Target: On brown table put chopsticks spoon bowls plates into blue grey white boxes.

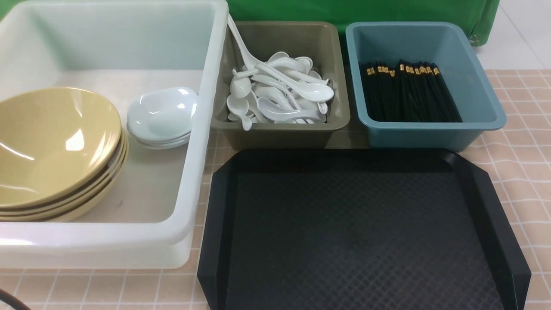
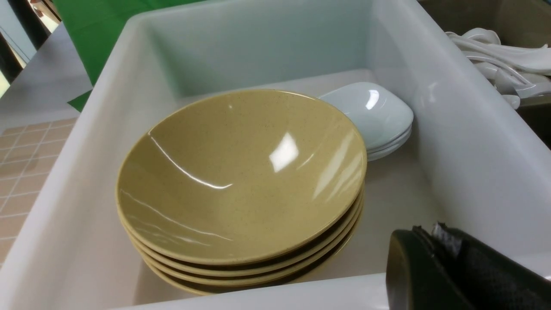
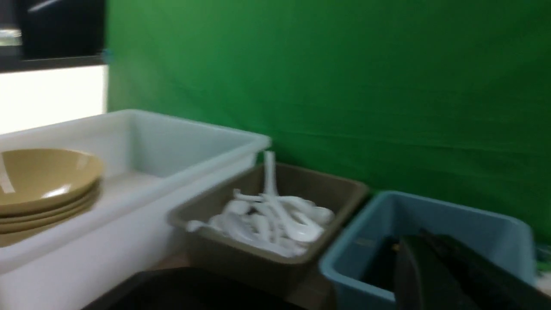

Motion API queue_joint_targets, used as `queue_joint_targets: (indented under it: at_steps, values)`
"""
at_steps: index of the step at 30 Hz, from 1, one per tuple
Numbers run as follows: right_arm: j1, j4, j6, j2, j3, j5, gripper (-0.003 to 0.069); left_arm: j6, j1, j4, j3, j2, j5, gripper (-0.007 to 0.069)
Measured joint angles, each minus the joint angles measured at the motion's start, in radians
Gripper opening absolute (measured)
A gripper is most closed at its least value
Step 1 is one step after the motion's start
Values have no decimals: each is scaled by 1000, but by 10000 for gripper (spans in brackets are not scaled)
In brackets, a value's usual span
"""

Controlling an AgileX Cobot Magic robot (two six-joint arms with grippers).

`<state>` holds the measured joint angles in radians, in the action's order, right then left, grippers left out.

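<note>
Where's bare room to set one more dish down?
Black tray is bare throughout. White box has bare floor behind the yellow bowls and white plates. Spoon box and chopstick box are crowded.

Illumination is bright and even. Overhead glare streaks the yellow bowls [image 1: 51, 146]. The right wrist view is motion-blurred throughout.

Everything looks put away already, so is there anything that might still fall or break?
The long white ladle leans on the rim of the grey-brown plastic box and pokes out above it; a passing arm might knock it out. The stack of yellow bowls sits tilted in the big white plastic box, so it may slide against the small white dishes.
</note>
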<state>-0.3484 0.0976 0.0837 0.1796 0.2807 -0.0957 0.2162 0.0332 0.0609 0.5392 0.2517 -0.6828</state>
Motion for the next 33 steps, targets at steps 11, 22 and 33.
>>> queue_joint_targets:
  at_steps: [11, 22, 33]
  values:
    - [377, -3, 55, -188, -288, -91, 35, 0, 0, 0, 0, 0, 0, 4]
    - [412, 16, 63, -191, -309, -212, 35, 0, 0, 0, 0, 0, 0, 4]
    - [427, 18, 63, -191, -308, -216, 36, 0, 0, 0, 0, 0, 0, 4]
